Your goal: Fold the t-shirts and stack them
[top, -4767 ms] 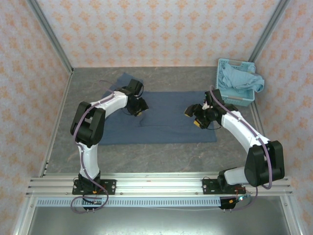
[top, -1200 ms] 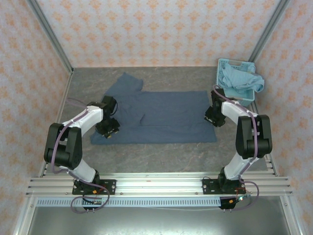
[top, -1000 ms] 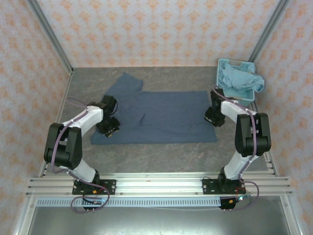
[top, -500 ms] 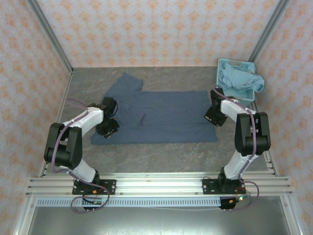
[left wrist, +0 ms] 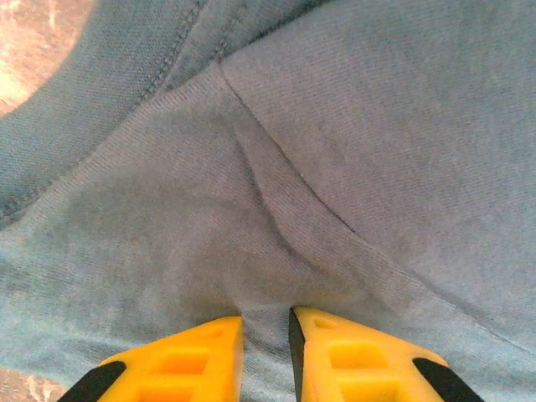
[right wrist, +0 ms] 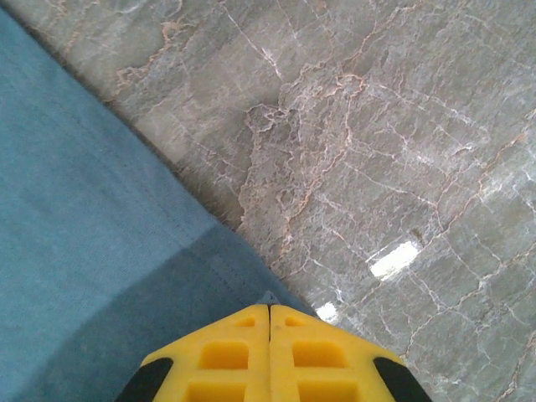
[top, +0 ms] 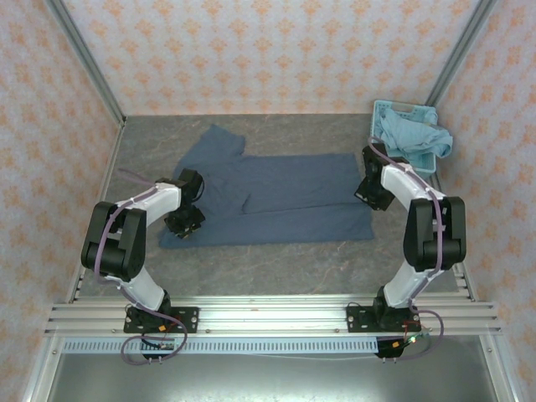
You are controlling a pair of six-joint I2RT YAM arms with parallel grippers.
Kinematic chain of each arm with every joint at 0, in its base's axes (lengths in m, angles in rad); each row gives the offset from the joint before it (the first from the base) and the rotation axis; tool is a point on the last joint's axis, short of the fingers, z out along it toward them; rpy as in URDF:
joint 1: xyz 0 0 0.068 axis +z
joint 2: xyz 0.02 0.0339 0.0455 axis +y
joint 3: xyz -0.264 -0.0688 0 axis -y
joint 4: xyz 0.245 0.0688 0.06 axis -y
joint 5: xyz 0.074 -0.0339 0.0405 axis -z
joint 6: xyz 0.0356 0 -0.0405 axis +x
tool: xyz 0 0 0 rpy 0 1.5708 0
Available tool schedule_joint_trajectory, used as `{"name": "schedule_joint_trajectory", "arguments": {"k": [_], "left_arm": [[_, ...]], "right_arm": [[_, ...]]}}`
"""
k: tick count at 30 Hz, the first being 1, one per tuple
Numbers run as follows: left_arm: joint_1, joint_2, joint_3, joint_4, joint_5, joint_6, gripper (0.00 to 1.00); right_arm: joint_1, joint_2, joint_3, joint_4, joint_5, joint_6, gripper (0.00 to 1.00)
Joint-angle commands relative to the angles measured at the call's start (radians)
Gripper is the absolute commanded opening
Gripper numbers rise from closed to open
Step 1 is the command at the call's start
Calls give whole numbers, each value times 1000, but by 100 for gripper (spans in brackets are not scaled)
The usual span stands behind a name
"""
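Observation:
The dark slate-blue t-shirt (top: 285, 197) lies spread flat across the middle of the table, one sleeve pointing to the back left. My left gripper (top: 186, 224) is at its near left edge; in the left wrist view its yellow fingers (left wrist: 327, 356) stand slightly apart over that cloth (left wrist: 352, 126), left gripper (left wrist: 265, 316) part open. My right gripper (top: 369, 194) sits at the shirt's right edge. In the right wrist view the right gripper (right wrist: 269, 306) is shut, jaws touching, a sliver of the shirt's hem (right wrist: 75, 251) caught at the tips. The aqua-blue t-shirt (top: 412, 134) lies bunched in the basket.
The light-blue lattice basket (top: 402, 172) stands at the back right, close behind my right arm. Bare grey marble table (top: 276, 260) runs in front of the shirt and beside its hem (right wrist: 402, 126). Patterned walls enclose the table on three sides.
The right gripper has shut on the shirt's right edge and drawn slightly back and right, shifting the near right corner. The left gripper has closed a little over the cloth.

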Motion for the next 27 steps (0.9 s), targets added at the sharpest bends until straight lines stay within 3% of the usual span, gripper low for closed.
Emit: {"name": "schedule_joint_trajectory", "arguments": {"k": [1,7,8,11,14,16,21,27], "left_arm": [[0,22,-4,12,-59,-12,23],[-14,-61,21,11,-50,4,27],[-17,-81,26,8,-46,10,29],[-17,-132,46,-3,-28,15,33],[-16,-158,65,-8,10,15,35],[-15,-156,71,-11,40,7,35],[9,-129,52,18,82,-21,29],[40,-27,45,27,110,-47,27]], "right_arm": [[-7,61,41,-26,69,17,0],[-6,118,88,-4,27,-1,0],[-6,117,100,-14,26,-4,6],[-6,69,96,-35,41,0,35],[-1,-32,42,-35,32,15,47],[23,-99,-8,-33,16,24,48],[89,-226,-180,3,-81,91,33],[97,-236,-314,63,-159,148,28]]}}
